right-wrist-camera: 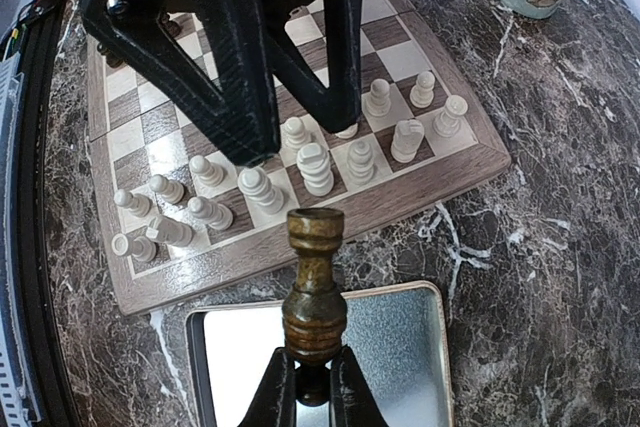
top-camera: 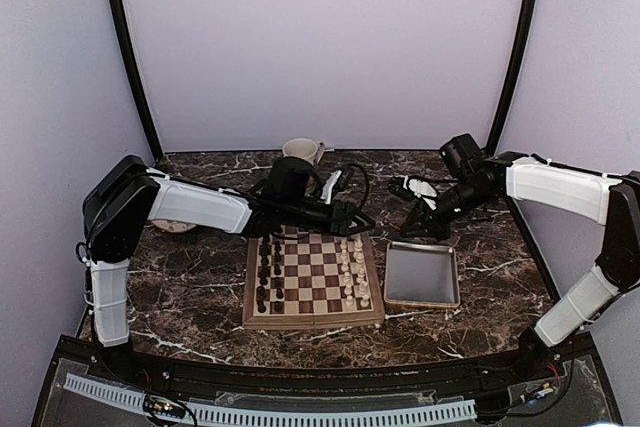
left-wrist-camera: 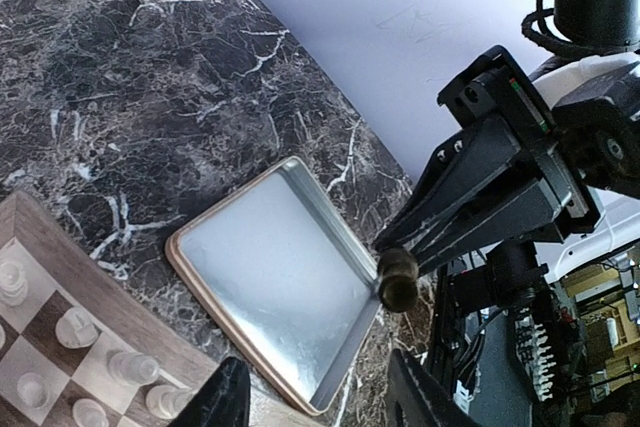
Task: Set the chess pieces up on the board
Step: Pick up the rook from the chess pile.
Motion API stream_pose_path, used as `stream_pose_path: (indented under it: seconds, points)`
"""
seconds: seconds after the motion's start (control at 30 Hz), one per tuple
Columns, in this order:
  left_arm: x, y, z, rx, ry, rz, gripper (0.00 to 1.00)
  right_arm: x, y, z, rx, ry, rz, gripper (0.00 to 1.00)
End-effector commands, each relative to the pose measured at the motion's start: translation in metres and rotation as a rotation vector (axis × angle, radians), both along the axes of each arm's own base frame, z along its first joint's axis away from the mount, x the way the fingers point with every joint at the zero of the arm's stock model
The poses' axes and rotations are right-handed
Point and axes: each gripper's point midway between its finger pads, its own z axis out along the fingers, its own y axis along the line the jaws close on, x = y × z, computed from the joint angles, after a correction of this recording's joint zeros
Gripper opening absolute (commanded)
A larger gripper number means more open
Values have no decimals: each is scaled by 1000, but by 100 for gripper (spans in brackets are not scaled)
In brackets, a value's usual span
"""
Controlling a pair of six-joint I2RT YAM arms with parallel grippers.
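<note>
Two fingers of your right gripper [right-wrist-camera: 312, 365] are clamped on the base of a dark chess piece [right-wrist-camera: 313, 287], holding it tilted sideways in the air over the tray [right-wrist-camera: 400, 347], just beside the board [right-wrist-camera: 250, 262]. Your left gripper [left-wrist-camera: 320, 389] faces it with its fingers parted and nothing between them. White chessmen [right-wrist-camera: 315, 167] fill the board's right-hand rows; the dark chessmen [top-camera: 265, 272] stand on the left side. This looks like a carry, perhaps a handover. Next, pass the piece high over the white rows to a free dark-side square.
</note>
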Motion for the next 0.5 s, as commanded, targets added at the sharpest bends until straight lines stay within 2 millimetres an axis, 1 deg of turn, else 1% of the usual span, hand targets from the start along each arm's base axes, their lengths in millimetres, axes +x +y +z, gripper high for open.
stream_pose_path:
  seconds: [0.0, 0.37, 0.47]
  points:
    - [-9, -17, 41, -127, -19, -71, 49, -4, 3, -1, 15, 19, 8, 0]
    - [-15, -30, 32, -135, 30, -119, 49, -10, 8, -9, -14, 27, 32, 0]
    - [-17, -33, 30, -131, 36, -129, 46, -11, 10, -11, -22, 25, 39, 0]
